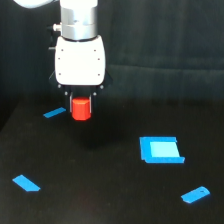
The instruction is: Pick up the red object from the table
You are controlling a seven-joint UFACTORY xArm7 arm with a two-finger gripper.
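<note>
One small red-orange cylindrical block (81,108) in my gripper (81,100), clear of the matte black bench (100,190).
I see the gripper closed on it; four flat blue pieces lie around.

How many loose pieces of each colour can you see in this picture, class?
Red: 1, the red object, under the hand.
Blue: 4, at and.
Total: 5

Arm (77,20) cut off by top edge; hand (80,100) fingers visible on either side of red object (81,109).
</note>
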